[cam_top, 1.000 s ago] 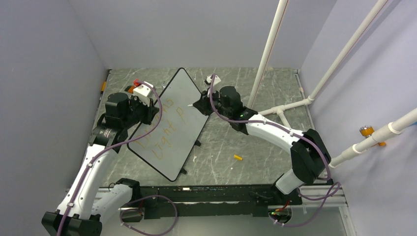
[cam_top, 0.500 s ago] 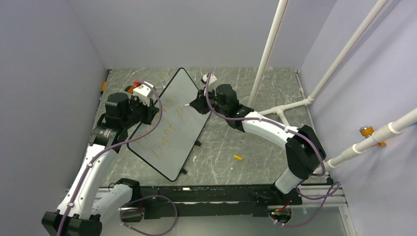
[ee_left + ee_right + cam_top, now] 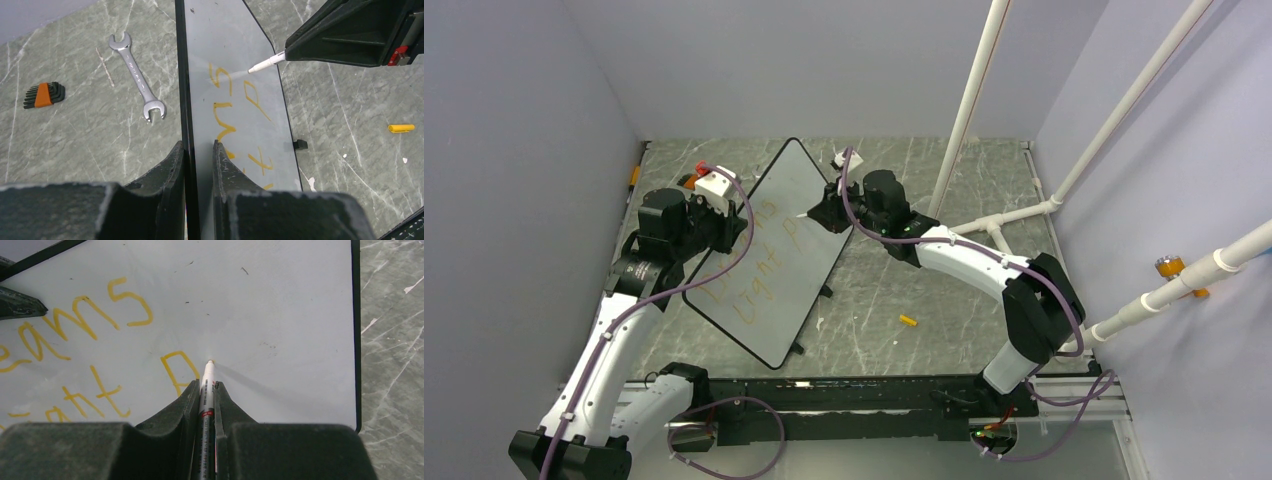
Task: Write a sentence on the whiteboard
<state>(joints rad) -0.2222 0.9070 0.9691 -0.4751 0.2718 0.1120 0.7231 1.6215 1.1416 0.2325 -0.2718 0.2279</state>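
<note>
Whiteboard [image 3: 796, 290] sat diagonally on the grey-green marbled table [image 3: 944, 290], one rounded corner toward the arm bases and the opposite corner toward the back wall. Nearest, two small black clips [image 3: 797, 347] stuck out from the rim of the whiteboard's right long edge. A short yellow piece [image 3: 908, 321] lay on the table well apart to the right of that edge.

Farther along, the left gripper [image 3: 196, 150] was clenched on the whiteboard's left long edge, one finger on either side of the black rim. Across the white face ran the sentence [image 3: 95, 320] in orange-yellow, in two lines. The upper line read roughly "Dreams", the lower "Light" followed by a single "P".

Just right of that "P" the right gripper [image 3: 206, 386] grasped a white marker [image 3: 208, 371] between its fingers, the tip touching the whiteboard's surface beside the letter.

Beyond the left rim, a silver open-ended wrench [image 3: 136, 75] lay on the table near the whiteboard. An orange-handled set of hex keys [image 3: 44, 95] lay farther left. White pipes [image 3: 969, 100] rose past the whiteboard's far right corner.
</note>
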